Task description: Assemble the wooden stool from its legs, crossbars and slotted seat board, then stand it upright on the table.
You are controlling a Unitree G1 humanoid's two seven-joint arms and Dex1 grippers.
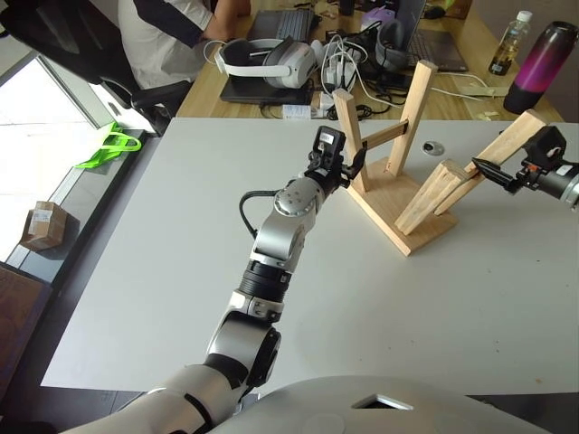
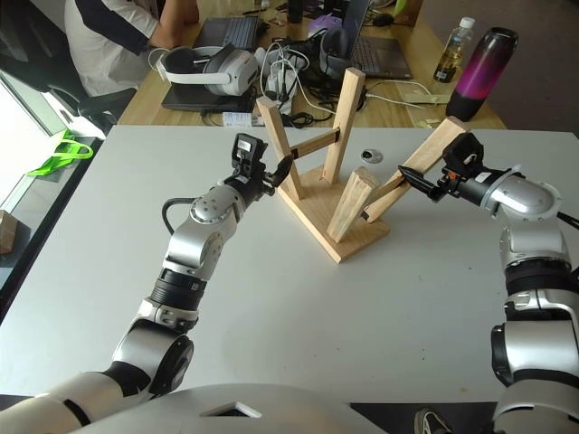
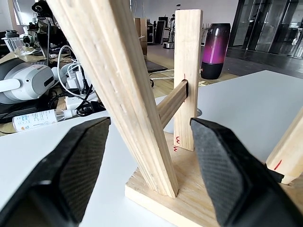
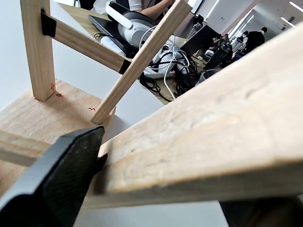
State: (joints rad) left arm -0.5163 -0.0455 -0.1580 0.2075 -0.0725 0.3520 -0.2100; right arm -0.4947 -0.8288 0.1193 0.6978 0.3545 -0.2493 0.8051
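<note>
Silver-grey segmented arms [image 2: 204, 235] with black joint rings, a looping black cable [image 1: 242, 206], black textured fingers [image 3: 80, 161].

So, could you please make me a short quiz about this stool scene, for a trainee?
1. True or false: the seat board lies on the table with its legs pointing up.
2. The left jaws are: A) open around a leg; B) shut on the crossbar; C) resting on the table.
3. Which jaws clamp the tilted leg?
Key: 1 true; 2 A; 3 neither.
</note>
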